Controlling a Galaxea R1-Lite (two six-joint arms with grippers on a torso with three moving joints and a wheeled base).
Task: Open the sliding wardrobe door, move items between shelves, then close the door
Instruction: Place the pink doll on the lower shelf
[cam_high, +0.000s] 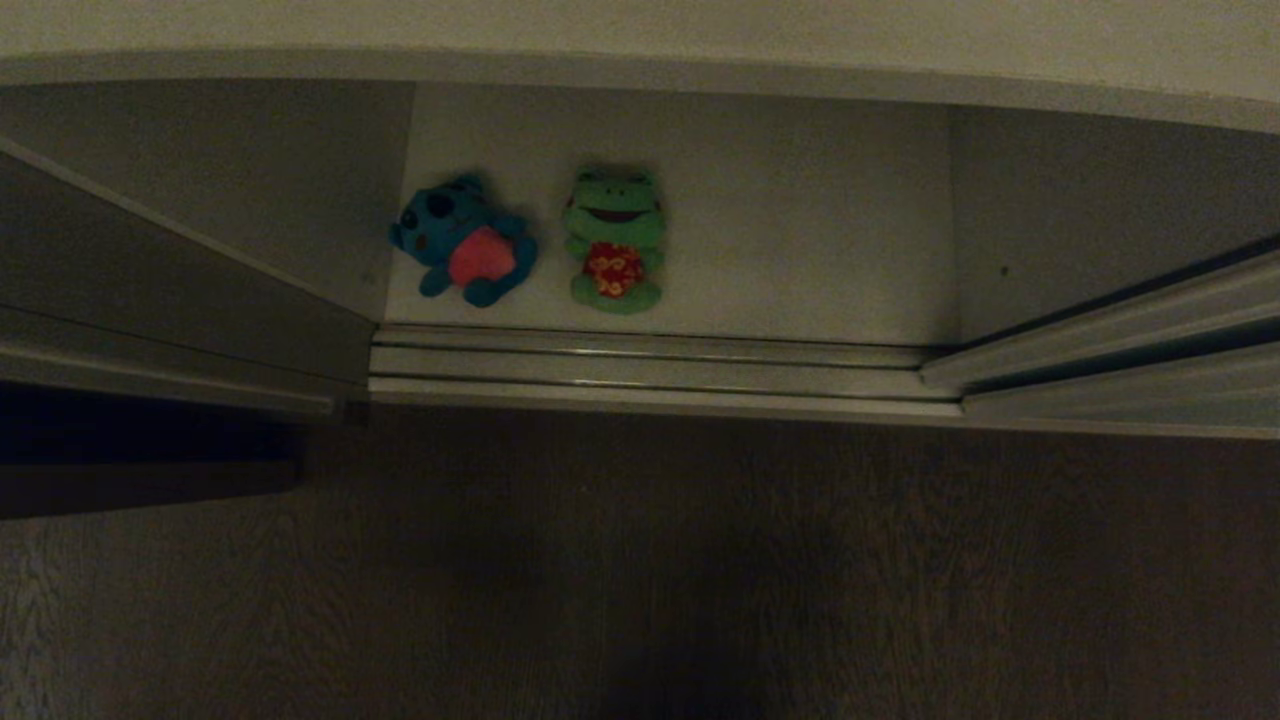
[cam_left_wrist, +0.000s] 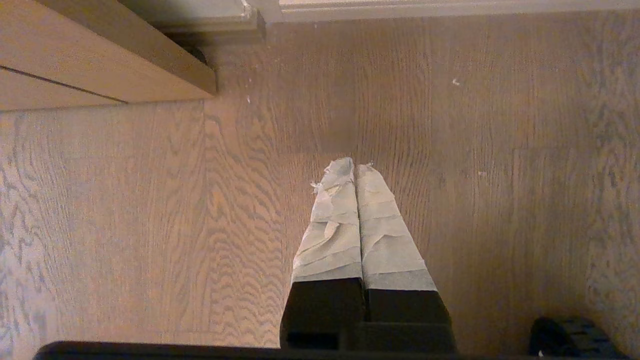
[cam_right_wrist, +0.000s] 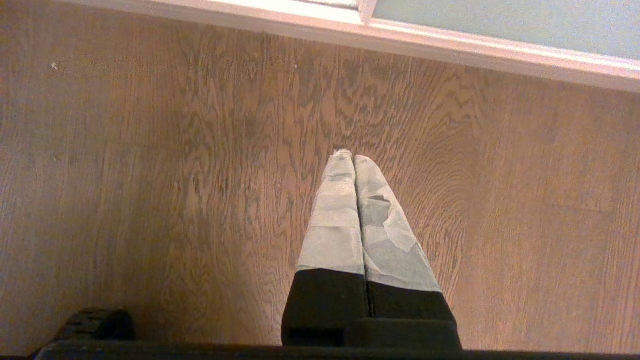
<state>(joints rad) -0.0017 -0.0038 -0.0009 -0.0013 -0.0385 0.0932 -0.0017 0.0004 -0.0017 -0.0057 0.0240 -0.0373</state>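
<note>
- Wardrobe open in the middle of the head view, seen from above, dimly lit.
- Blue plush toy (cam_high: 463, 253) with pink belly lying on its back on the white bottom shelf (cam_high: 800, 250), close to the left inner wall, slightly tilted.
- Green frog plush (cam_high: 613, 240) just beside the blue toy, to its right, apart from it by a narrow gap; smiling face toward the back, red patterned patch on its belly.
- Both toys near the front edge of the shelf, just behind the silver floor rails (cam_high: 650, 368).
- No yellow toy anywhere in view.
- Sliding wardrobe door (cam_high: 1120, 340) pushed aside at the right, only its lower edge and frame showing along the rails; another panel (cam_high: 160, 290) slanting in at the left.
- Wooden floor (cam_high: 640, 570) spread dark in front of the rails.
- Neither arm in the head view.
- Left pincer (cam_left_wrist: 355, 167) clenched, nothing between its tape-wrapped fingers (cam_left_wrist: 330, 220), pointing down above bare wood floor, near the corner of a wooden furniture edge (cam_left_wrist: 125, 60) and a pale baseboard (cam_left_wrist: 450, 7).
- Right pincer (cam_right_wrist: 354, 157) likewise clenched and empty, taped fingers (cam_right_wrist: 332, 220) pressed together, hanging over the floor with the pale bottom frame of the wardrobe (cam_right_wrist: 450, 42) beyond its tips.
</note>
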